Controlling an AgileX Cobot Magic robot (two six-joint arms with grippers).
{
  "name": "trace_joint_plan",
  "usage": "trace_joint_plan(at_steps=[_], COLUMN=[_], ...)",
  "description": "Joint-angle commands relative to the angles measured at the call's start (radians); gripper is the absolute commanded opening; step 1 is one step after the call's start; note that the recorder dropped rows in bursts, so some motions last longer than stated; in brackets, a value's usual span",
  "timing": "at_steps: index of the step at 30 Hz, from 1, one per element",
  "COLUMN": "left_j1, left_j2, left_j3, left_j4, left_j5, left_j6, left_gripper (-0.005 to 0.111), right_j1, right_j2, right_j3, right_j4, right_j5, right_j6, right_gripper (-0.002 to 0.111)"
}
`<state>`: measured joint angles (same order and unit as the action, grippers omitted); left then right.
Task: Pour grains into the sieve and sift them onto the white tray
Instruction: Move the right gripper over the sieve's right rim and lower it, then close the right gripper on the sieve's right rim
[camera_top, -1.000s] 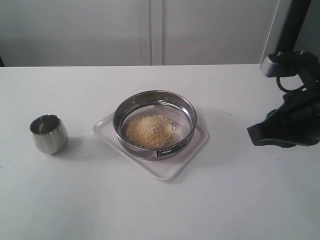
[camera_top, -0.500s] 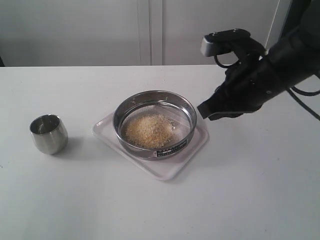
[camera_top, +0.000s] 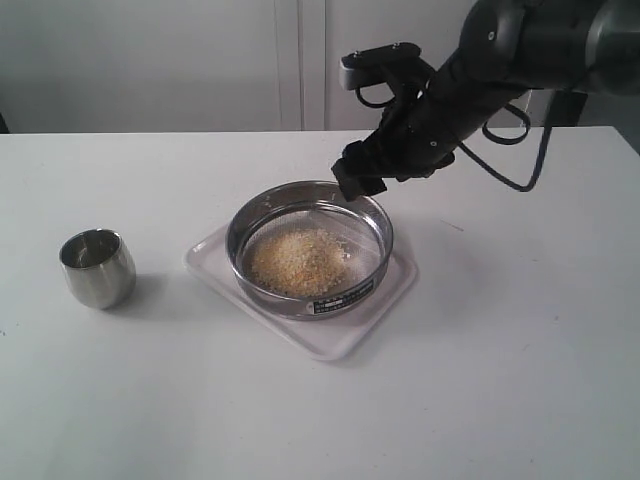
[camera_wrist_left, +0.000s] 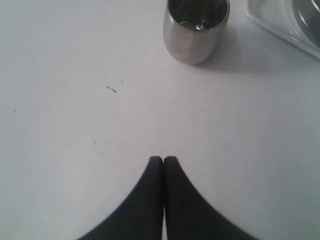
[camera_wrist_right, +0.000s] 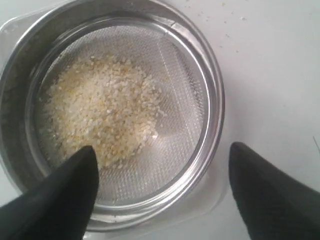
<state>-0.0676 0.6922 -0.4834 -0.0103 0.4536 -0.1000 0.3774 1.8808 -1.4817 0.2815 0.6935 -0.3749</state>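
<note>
**Sieve loaded, gripper poised.** A steel sieve (camera_top: 285, 297) sits on a white tray (camera_top: 345, 338) at the centre of the exterior view. The tray is turned at an angle on a white table (camera_top: 500, 390). A mound of grains (camera_top: 298, 260), yellow mixed with paler beige, lies on the mesh. It is heaped toward the left and near side of the ring, leaving bare mesh on the right. A small dark label (camera_top: 335, 301) shows on the sieve's near wall. The tray's corners jut out to the left, to the right and toward the bottom of the frame.

From the upper right of the frame a black arm (camera_top: 500, 60) reaches down toward the sieve's far rim, with a cable (camera_top: 510, 180) looping beneath it. The right gripper (camera_wrist_right: 161, 149) hangs over that rim with its jaws spread wide, gripping nothing. In the right wrist view one finger stands over the mesh inside the ring and the other outside it. Whether either fingertip touches the metal cannot be told. A few stray specks dot the table beyond the sieve.

At the left of the exterior view, well apart from the tray, a small rounded steel cup (camera_top: 97, 268) stands upright. The left wrist view shows the left gripper (camera_wrist_left: 163, 160) with its two black fingers pressed together. It is empty and sits over bare table, with the cup ahead of it.
</note>
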Motion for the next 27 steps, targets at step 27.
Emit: trace_joint_plan(at_steps=[27], left_j1=[0.004], left_j2=[-0.006], left_j3=[0.004], left_j4=[-0.011], left_j5=[0.009], left_j6=[-0.004], left_gripper=[0.000], right_j1=[-0.029], right_j2=[0.350], right_j3=[-0.303], right_j4=[-0.130], right_j5=[0.083], right_j6=[0.164], right_gripper=[0.063])
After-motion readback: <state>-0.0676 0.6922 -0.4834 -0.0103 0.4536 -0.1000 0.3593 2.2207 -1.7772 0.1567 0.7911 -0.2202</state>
